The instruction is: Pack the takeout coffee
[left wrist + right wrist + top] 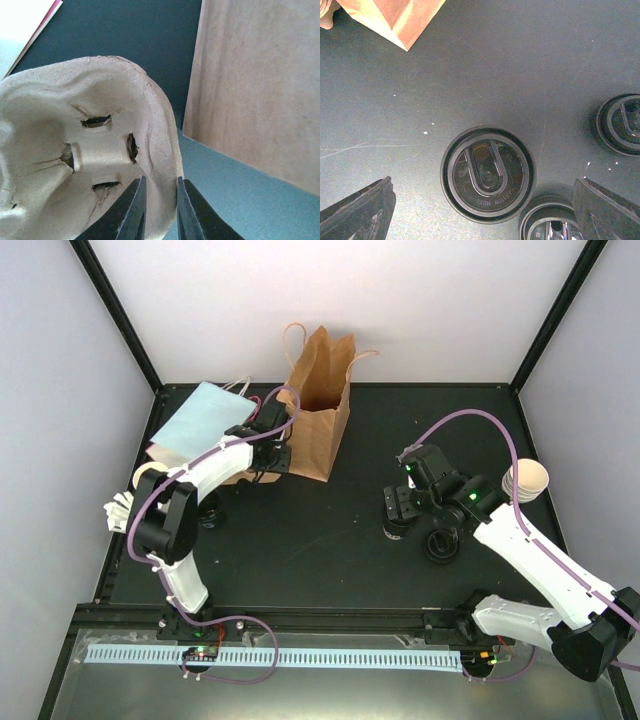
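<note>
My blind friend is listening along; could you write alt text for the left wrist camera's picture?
A beige moulded-paper cup carrier fills the left of the frame, its rim pinched between the two dark fingers of the left pincer. A brown paper bag stands to the right on the dark table.

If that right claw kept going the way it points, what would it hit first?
Probably the lid of the coffee cup centred in the right gripper's open jaws, before the table. One finger might clip a second cup close by; depth is unclear.
</note>
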You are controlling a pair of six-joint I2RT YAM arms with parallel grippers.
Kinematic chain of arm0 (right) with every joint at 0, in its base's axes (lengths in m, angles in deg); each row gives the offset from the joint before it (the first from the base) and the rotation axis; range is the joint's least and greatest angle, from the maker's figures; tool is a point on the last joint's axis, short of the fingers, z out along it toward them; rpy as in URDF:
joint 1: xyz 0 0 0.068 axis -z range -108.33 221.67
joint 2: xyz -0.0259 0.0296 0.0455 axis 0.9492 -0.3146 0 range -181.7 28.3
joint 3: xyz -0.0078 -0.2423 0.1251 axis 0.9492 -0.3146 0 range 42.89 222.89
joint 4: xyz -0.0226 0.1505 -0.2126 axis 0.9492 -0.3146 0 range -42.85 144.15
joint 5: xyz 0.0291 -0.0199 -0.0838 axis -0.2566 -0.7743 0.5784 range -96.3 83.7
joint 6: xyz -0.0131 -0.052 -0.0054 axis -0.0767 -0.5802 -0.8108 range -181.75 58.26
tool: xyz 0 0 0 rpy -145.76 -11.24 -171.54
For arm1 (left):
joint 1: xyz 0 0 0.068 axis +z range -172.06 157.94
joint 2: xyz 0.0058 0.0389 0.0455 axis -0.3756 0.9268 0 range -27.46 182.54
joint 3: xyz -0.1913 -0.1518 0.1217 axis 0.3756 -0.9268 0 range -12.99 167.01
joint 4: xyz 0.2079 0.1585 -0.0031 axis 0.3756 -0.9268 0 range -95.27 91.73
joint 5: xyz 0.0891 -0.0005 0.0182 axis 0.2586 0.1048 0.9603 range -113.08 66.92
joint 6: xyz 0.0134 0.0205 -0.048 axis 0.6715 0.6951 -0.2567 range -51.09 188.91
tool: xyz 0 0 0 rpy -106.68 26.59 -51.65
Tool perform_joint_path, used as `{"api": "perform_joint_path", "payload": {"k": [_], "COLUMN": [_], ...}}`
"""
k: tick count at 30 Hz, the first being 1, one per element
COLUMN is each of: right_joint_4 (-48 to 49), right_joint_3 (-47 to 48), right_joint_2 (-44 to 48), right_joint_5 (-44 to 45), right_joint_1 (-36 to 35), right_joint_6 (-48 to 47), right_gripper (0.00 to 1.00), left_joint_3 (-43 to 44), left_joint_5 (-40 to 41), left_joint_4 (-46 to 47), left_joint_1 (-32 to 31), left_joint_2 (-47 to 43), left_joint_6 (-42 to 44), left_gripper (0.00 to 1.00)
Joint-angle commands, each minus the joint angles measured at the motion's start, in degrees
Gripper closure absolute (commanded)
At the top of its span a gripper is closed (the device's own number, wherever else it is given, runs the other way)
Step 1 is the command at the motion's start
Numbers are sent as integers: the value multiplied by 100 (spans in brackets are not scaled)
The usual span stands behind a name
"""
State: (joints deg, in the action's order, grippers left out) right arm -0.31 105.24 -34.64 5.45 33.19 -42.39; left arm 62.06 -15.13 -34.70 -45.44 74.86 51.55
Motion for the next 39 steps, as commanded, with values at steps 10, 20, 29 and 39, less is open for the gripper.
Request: {"api": "perform_joint_path", "payload": {"k": [10,20,29,39], "right_joint_4": [48,81,98,95], "right_joint_3": [50,6,-21,-3], "right_joint_2": [19,29,37,41], "right_joint_5": [-93,-125,-154,-171], "right_joint_1": [32,26,26,25], "right_joint_6": [-28,-20,-10,-11], "right_gripper": [2,2,2,2], "left_joint_3": [206,62,141,138], "left_joint_5": [699,882,1190,995], "left_joint_4": [-437,-571,-727,-692], "left_joint_1": [-4,-9,4,0], "left_joint_2": [-492,-764,-1038,-1140], "left_joint_6": [-39,-214,-193,-77], "left_gripper": [84,87,90,87]}}
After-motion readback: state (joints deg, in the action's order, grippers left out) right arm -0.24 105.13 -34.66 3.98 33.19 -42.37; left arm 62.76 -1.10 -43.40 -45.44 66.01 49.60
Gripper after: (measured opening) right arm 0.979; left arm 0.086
